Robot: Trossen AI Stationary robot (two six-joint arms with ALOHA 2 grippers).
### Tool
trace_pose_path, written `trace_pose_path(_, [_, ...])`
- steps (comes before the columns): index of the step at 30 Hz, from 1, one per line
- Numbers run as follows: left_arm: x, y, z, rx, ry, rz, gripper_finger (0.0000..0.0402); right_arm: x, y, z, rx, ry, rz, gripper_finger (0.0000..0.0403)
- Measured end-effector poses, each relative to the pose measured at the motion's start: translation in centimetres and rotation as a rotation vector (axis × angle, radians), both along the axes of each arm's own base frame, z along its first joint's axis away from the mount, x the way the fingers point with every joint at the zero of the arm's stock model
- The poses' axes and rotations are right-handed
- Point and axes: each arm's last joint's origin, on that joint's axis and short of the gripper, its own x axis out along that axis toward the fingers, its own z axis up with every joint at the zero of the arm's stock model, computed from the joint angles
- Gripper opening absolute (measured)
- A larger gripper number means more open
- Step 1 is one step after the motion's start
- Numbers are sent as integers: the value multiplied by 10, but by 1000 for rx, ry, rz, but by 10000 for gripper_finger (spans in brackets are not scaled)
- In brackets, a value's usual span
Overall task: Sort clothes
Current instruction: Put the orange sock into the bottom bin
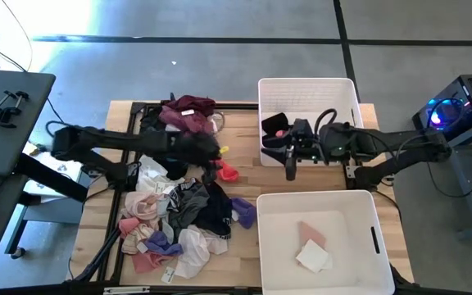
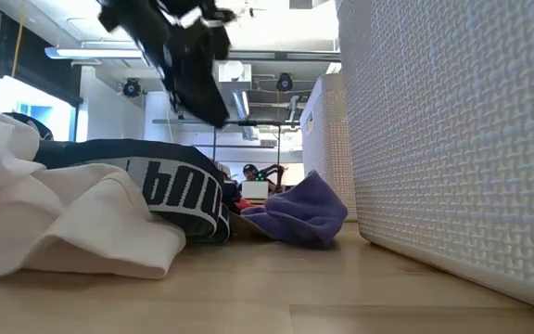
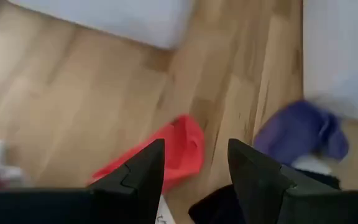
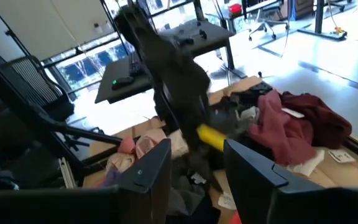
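Across the desk point(image 1: 244, 176) most of the clothes point(image 1: 174, 221) are still lying in a loose heap on the left half, with a maroon bundle point(image 1: 188, 113) at the far edge; sorting is looking only begun; the near bin point(image 1: 318, 242) is holding just a pink and a white piece, and the far bin point(image 1: 306, 102) is showing a dark item and something pink; the left tool point(image 3: 194, 168) is hovering spread over a red garment point(image 3: 173, 149) near a purple one point(image 3: 300, 130); the right tool point(image 4: 194, 165) is hanging spread and empty at the far bin, facing the heap.
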Motion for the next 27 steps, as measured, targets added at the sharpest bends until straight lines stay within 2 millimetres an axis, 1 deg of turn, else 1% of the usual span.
trace_pose_path(5, [20, 2, -47, -15, 148, -5, 165, 0, 0, 2, 3, -17, 0, 134])
trace_pose_path(8, [26, 3, -75, -27, 241, -3, 151, 0, 0, 2, 12, -19, 0, 134])
trace_pose_path(11, [29, 3, -96, -38, 312, 2, 115, 0, 1, 1, 30, -7, 18, 134])
trace_pose_path(12, [29, 3, -101, -39, 327, 3, 97, 0, 1, 0, 31, 2, 24, 134])
trace_pose_path(14, [30, 3, -103, -44, 334, 0, 53, -1, 1, -3, 27, 33, 27, 134])
trace_pose_path(15, [30, 3, -103, -46, 336, -1, 30, -1, 1, -5, 25, 52, 27, 134])
trace_pose_path(16, [30, 3, -103, -50, 334, -1, 16, -2, 1, -7, 22, 74, 27, 134])
trace_pose_path(17, [29, 3, -100, -56, 329, 8, 9, -3, 1, -9, 19, 95, 26, 134])
trace_pose_path(19, [26, 2, -94, -63, 320, 7, 13, -4, 1, -13, 13, 145, 26, 134])
trace_pose_path(21, [24, 1, -79, -58, 272, 3, 10, -6, 0, -19, 5, 203, 30, 134])
trace_pose_path(24, [19, -1, -51, -51, 170, -7, 3, -9, 1, -26, -23, 291, 78, 134])
trace_pose_path(27, [12, -6, -20, -42, 40, -59, 4, -5, 3, -34, -65, 354, 122, 134])
